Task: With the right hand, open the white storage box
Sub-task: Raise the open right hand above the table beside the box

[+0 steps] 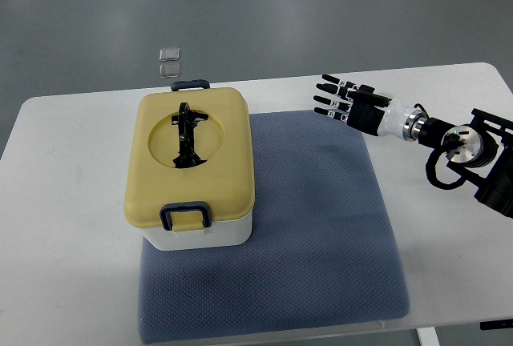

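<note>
A white storage box (200, 232) with a yellow lid (192, 158) stands on the left part of a blue-grey mat (321, 226). The lid is down, with a black folding handle (187, 136) in its round recess and dark latches at the near (185, 215) and far (190, 85) ends. My right hand (333, 98) hovers over the table at the mat's far right corner, well to the right of the box. Its black fingers (327, 79) are spread toward the box and hold nothing. The right arm (449, 138) enters from the right edge.
The white table (72, 202) carries the mat and the box. Two small clear squares (169, 61) lie on the grey floor beyond the table's far edge. Bare table shows to the left of the box and right of the mat.
</note>
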### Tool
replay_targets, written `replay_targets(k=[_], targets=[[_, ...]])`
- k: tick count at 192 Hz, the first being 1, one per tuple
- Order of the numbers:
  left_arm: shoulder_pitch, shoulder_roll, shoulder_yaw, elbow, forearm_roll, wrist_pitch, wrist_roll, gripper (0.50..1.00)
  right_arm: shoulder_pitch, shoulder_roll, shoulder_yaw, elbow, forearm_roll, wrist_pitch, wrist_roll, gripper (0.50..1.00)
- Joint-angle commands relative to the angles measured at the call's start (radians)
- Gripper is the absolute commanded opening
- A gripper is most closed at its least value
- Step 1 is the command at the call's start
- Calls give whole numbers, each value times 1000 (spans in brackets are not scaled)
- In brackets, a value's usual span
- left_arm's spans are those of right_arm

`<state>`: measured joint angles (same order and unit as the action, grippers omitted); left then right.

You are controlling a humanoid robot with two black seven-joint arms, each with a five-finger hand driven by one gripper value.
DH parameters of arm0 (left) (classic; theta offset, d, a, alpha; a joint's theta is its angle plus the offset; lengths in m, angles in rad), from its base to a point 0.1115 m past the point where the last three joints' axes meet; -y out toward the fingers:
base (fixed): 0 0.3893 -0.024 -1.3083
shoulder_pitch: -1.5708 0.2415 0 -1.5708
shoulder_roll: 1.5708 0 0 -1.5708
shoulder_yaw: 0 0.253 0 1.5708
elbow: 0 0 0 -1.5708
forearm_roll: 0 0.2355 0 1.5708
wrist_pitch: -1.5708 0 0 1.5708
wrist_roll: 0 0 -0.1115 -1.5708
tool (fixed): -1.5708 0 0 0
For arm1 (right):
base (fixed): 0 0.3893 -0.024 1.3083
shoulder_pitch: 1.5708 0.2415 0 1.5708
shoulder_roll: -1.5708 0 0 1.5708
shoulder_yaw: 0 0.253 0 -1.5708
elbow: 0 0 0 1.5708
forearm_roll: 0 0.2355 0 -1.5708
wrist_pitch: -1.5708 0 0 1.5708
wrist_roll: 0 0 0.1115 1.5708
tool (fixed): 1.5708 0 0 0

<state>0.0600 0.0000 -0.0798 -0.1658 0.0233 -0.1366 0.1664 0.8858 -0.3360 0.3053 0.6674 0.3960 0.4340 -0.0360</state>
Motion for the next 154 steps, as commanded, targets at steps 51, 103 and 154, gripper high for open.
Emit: replay_targets(k=[51,103,154], targets=[[3,0,-1,2,0,2,-13,1000,1,-9,0,-3,-5,-6,-1,944],[-5,0,-3,31,0,17,-13,1000,5,-17,-3,-5,-22,-15,-1,944],[-5,0,-3,31,0,17,-13,1000,53,-43,-5,-5,-105,-34,33,944]])
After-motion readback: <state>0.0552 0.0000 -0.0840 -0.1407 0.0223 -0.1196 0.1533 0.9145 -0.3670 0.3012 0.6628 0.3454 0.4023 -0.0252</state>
